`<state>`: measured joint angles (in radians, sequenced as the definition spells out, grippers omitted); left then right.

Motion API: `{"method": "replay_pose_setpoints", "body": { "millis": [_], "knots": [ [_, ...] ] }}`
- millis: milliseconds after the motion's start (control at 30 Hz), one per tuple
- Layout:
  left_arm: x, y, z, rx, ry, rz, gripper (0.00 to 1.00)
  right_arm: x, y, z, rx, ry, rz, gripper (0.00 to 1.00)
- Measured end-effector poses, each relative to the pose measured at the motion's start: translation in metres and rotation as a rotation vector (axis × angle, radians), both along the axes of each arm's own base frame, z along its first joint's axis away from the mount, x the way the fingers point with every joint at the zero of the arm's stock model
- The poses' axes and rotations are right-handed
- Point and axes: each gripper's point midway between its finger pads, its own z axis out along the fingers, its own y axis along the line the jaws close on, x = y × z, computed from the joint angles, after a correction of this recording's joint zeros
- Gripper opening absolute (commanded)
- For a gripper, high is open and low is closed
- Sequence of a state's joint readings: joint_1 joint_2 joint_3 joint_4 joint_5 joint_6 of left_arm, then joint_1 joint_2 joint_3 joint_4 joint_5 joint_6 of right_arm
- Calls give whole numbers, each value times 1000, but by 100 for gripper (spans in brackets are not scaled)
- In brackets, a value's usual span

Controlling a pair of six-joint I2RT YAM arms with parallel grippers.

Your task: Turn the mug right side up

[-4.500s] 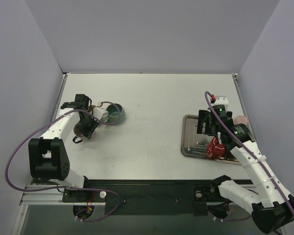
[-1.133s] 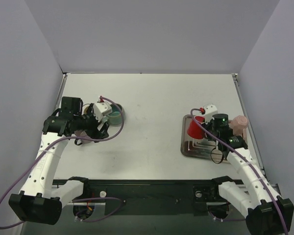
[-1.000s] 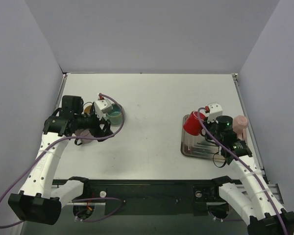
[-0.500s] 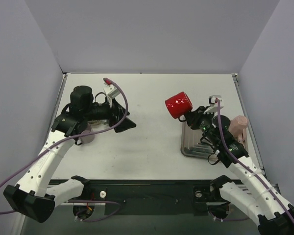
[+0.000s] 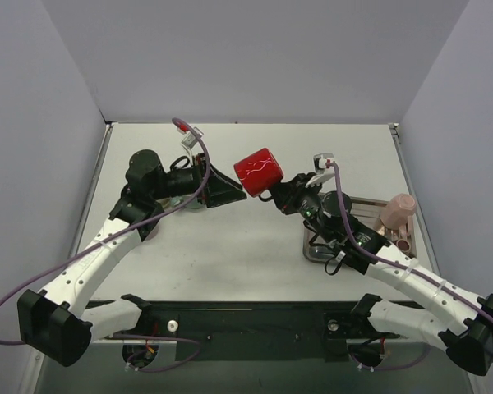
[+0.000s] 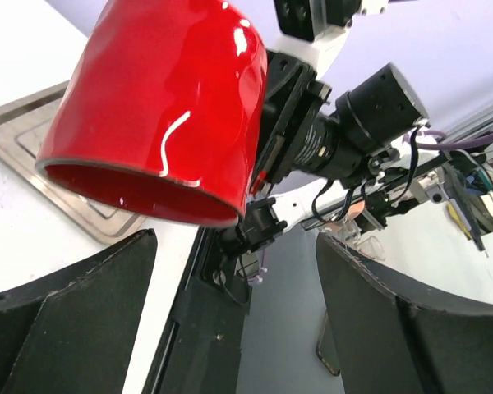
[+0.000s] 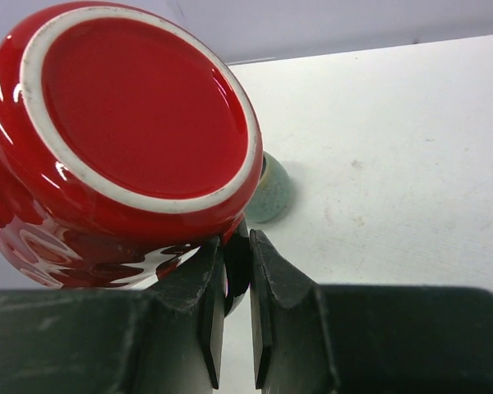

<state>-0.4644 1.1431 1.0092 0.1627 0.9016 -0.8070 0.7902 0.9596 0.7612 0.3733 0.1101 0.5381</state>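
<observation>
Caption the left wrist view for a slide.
Right pincer holds the red mug aloft, its mouth toward the open left pincer.

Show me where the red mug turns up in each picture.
Top external: red mug near the centre.
Left wrist: upper left, its open rim showing.
Right wrist: upper left, its base facing the camera.
Shared landmark: the right gripper pinching its handle.
</observation>
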Motion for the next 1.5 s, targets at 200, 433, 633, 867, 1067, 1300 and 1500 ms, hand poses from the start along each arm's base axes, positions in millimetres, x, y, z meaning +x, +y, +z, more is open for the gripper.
{"method": "replay_pose_setpoints", "body": {
  "millis": [200, 433, 633, 867, 1067, 1300, 1500],
  "knots": [
    [5, 0, 16, -60, 11, 35, 75, -9, 28, 5, 3, -15, 47, 0],
    [20, 4, 18, -102, 140, 101, 0, -2, 46, 0, 1, -9, 22, 0],
    [44, 21, -2, 8, 97, 219, 0, 0, 46, -16, -54, 33, 47, 69],
    [99, 107, -88, 633, -119, 539, 0, 27, -61, -22, -319, 69, -196, 81],
    [68, 146, -185, 1081, -64, 266, 0, 17, -141, -26, -508, 99, -369, 88],
    [42, 174, -252, 1338, 23, 13, 0, 7, -228, -54, -601, 233, -641, 88],
    [45, 188, -281, 1460, 38, -78, 13, -11, -277, -82, -648, 331, -808, 100]
  ]
}}
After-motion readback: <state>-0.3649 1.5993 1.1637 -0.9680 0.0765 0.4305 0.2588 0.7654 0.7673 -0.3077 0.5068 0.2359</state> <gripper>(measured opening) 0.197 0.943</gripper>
